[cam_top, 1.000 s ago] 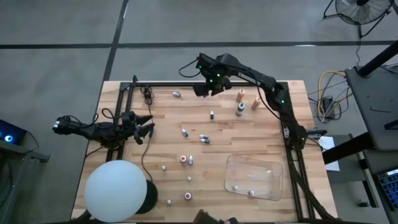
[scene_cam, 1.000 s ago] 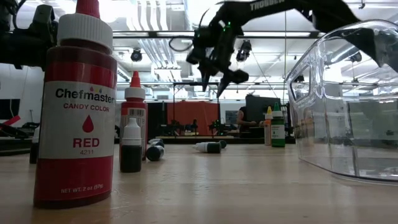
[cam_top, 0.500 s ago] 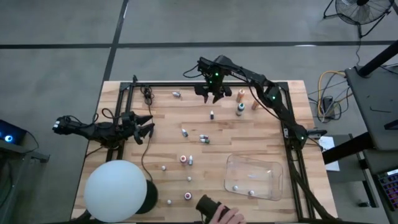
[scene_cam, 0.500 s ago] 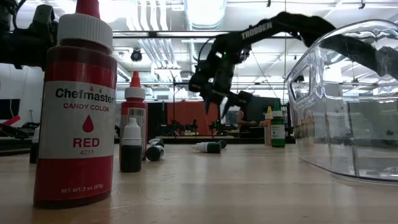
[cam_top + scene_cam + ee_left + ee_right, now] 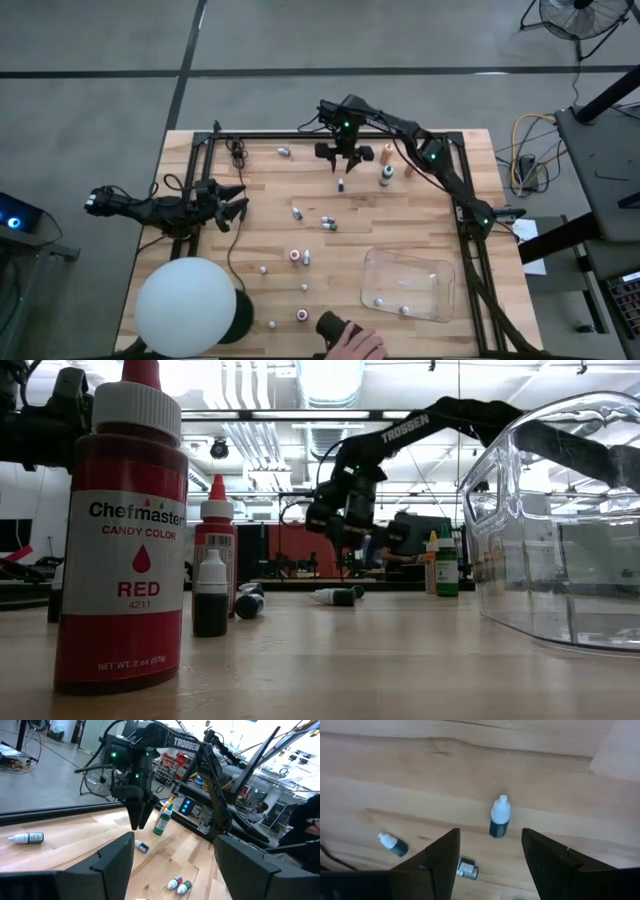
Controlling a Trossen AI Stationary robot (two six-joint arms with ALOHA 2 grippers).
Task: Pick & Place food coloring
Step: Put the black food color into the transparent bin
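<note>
The food coloring bottles lie scattered over the wooden table. My right gripper (image 5: pixel 341 166) is open and hovers over one small dark bottle with a white cap (image 5: pixel 341 185), touching nothing. In the right wrist view that bottle (image 5: pixel 499 817) shows between and beyond the spread fingers, resting on the wood. Two more small bottles (image 5: pixel 393 845) (image 5: pixel 466 869) lie close by. In the low view the right gripper (image 5: pixel 347 538) hangs above the table. My left gripper (image 5: pixel 233 205) waits open at the table's left side.
Orange bottles (image 5: pixel 388 153) (image 5: pixel 411 167) and a green one (image 5: pixel 385 177) stand right of the right gripper. The clear tray (image 5: pixel 440 272) at the near right holds two bottles. The white ball (image 5: pixel 188 305) sits at the near left. A person's hand (image 5: pixel 352 345) shows at the near edge.
My right gripper has moved from the far edge toward the near edge and come down, ending over the small dark bottle. A person's hand with a dark object has come in at the near edge. The bottles have stayed in place.
</note>
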